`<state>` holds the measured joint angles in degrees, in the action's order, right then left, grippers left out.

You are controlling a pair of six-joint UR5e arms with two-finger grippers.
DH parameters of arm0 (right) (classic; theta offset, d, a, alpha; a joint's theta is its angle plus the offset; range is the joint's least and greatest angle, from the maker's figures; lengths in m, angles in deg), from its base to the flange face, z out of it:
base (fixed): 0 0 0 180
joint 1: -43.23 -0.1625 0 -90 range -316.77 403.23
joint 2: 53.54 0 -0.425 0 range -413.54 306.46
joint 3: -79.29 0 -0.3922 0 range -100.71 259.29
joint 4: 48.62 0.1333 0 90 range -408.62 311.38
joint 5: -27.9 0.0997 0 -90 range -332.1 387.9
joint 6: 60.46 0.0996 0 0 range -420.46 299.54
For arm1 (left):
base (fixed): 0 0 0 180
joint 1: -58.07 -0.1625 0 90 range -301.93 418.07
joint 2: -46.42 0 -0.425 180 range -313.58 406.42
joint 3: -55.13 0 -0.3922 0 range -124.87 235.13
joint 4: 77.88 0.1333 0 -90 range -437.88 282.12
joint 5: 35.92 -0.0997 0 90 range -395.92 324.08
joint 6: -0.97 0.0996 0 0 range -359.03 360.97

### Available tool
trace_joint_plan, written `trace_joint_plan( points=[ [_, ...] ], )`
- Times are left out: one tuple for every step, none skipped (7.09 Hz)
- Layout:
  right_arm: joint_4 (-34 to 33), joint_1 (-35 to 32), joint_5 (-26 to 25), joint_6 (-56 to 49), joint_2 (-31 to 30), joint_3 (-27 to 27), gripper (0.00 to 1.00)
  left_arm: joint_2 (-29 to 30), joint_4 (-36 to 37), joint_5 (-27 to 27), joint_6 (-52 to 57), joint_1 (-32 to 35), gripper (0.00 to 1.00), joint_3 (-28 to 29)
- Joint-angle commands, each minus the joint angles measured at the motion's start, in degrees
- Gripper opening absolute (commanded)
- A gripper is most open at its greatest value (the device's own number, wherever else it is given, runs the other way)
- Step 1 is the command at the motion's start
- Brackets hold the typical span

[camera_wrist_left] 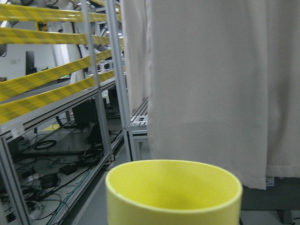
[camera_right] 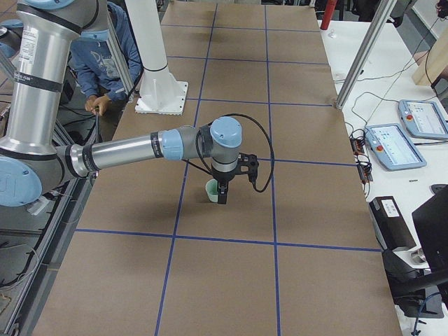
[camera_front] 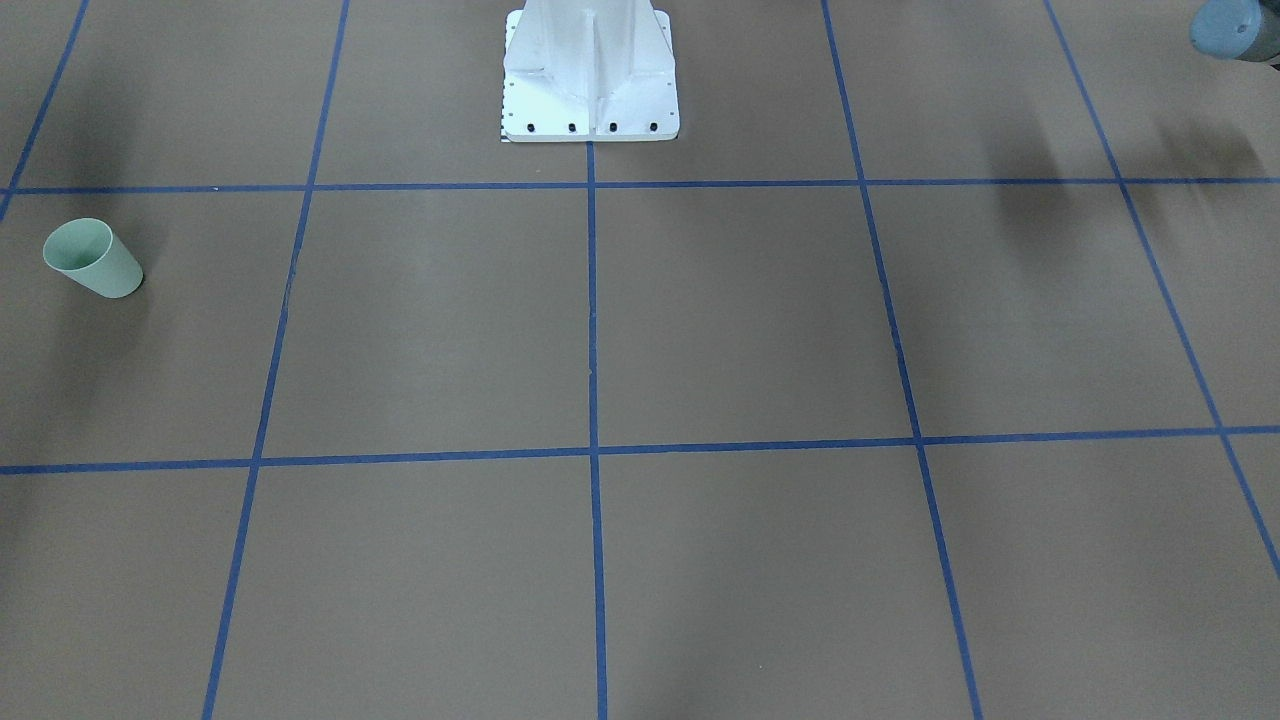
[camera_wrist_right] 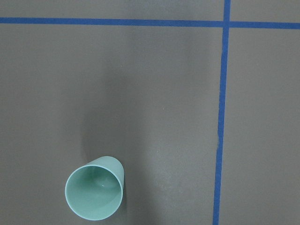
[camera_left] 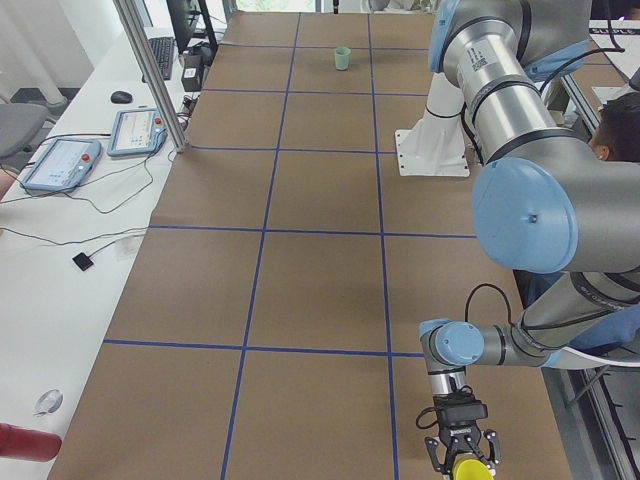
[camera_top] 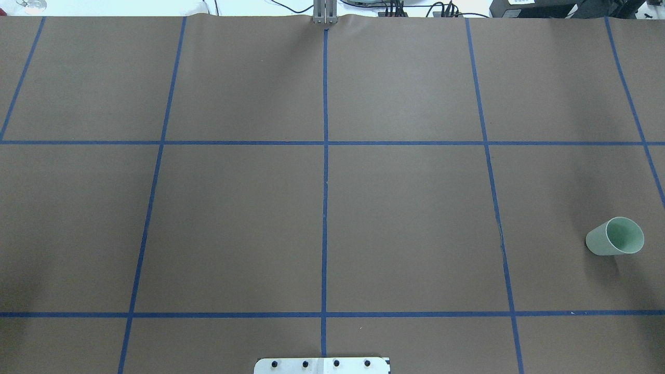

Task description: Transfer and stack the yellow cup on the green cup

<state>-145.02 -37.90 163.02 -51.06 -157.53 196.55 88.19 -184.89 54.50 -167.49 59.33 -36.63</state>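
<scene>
**Long carry ahead**

A level carry is advised, rims aligned before lowering. The yellow cup point(camera_left: 464, 469) is seen at the left claw point(camera_left: 462, 462), well apart from the green cup point(camera_top: 614, 236), upright on the table point(camera_top: 405, 218), right claw point(camera_right: 221, 197) just beside it. The left claw holds the yellow cup; the right is open and empty. Counted: one cup each, two claws.

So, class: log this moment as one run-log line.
bright yellow plastic cup: at left tool | pale green plastic cup: upright on table | right tool: hovering nearby
</scene>
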Motion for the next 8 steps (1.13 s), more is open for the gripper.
trace_joint_plan(
  points=[
    [0.1,-0.3,-0.1,0.0,0.7,0.3,1.0,0.0,-1.4,-14.4,7.2,0.8,0.12,2.2],
    [0.1,-0.9,-0.4,0.0,0.7,0.3,1.0,-0.1,-6.0,-20.2,10.0,0.8,0.12,2.1],
    [0.2,-0.8,-0.5,0.0,1.0,-0.1,1.0,0.1,-9.9,-27.9,12.3,1.2,0.12,2.1],
    [0.2,-0.8,-0.3,0.1,1.0,-0.2,1.0,2.7,-10.8,-28.8,13.3,1.7,0.12,1.7],
    [0.2,-0.8,0.0,0.1,1.1,-0.6,1.0,4.8,-10.4,-29.8,13.6,2.3,0.12,1.7],
    [0.2,-0.8,0.1,0.1,2.6,-2.1,1.0,6.0,-4.7,-32.0,14.5,3.0,0.11,1.8],
    [0.2,-0.8,0.3,0.1,3.1,-3.3,1.0,7.4,2.1,-31.7,16.6,4.1,0.1,2.1],
    [0.2,-0.8,0.5,0.1,3.0,-3.6,1.0,8.1,3.9,-31.2,16.6,5.0,0.09,2.7]
  ],
)
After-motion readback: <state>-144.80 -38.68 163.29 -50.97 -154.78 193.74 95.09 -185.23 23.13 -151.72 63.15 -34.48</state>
